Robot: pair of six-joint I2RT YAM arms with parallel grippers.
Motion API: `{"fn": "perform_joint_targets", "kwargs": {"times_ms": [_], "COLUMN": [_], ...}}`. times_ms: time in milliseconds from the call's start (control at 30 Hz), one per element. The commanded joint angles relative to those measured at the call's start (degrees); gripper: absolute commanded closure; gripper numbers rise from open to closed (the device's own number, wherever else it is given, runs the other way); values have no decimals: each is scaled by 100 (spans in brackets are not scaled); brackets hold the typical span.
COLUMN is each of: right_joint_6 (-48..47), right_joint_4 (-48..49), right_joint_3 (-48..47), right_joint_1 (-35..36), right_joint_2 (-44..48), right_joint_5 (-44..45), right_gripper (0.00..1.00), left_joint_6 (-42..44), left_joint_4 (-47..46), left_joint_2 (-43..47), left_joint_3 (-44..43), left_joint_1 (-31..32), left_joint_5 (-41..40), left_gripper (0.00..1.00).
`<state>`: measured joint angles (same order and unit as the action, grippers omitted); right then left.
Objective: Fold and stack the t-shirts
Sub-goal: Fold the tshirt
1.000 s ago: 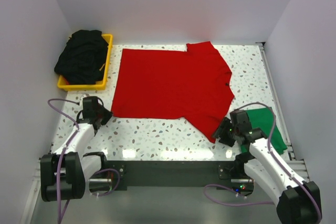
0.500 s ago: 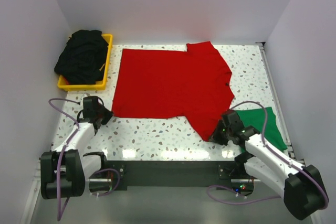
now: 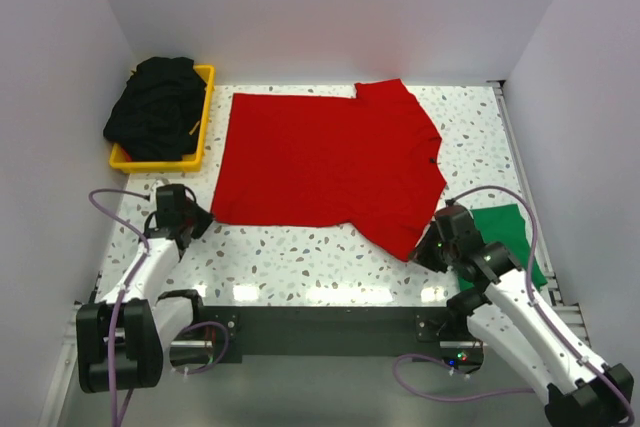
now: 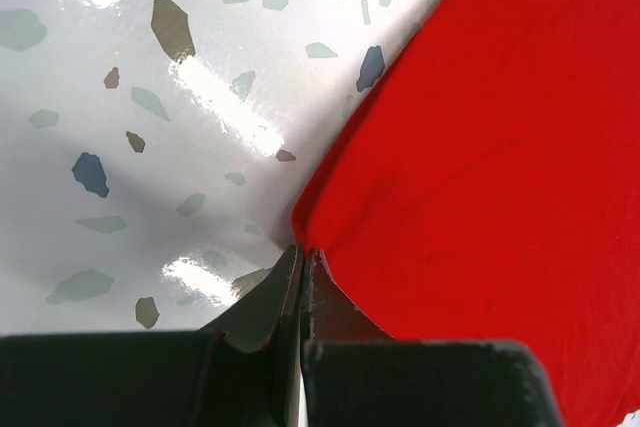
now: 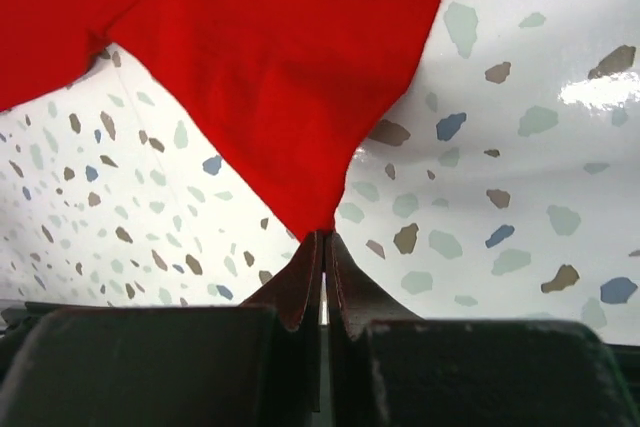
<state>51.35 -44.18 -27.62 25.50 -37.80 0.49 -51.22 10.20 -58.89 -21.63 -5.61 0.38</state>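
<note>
At the near right tip of the red shirt (image 3: 330, 162), spread flat on the table (image 3: 300, 252), the right gripper (image 5: 325, 245) has just been closed on the cloth. The near left corner is pinched by the left gripper (image 4: 302, 259). A fold can probably be started.

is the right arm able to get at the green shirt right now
Probably not yet. The right gripper is shut on a near corner of the red t-shirt. The green t-shirt lies close by, partly under that arm, with nothing lying on it, so once it lets go the reach looks short.
</note>
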Motion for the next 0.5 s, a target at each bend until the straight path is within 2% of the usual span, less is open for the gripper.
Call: {"fn": "perform_joint_targets", "kwargs": {"times_ms": [0, 467], "right_joint_6": [-152, -328], "right_joint_4": [-713, -1848], "right_joint_3": [-358, -1184], "right_joint_1": [17, 26], "right_joint_2": [246, 1002], "right_joint_5": [47, 206], "right_gripper": [100, 100], "left_joint_6": [156, 253], "left_joint_4": [219, 984], "left_joint_2": [238, 870], "left_joint_3": [-228, -316], "left_joint_1": [7, 7], "left_joint_5": [-231, -416], "left_gripper": [100, 100]}}
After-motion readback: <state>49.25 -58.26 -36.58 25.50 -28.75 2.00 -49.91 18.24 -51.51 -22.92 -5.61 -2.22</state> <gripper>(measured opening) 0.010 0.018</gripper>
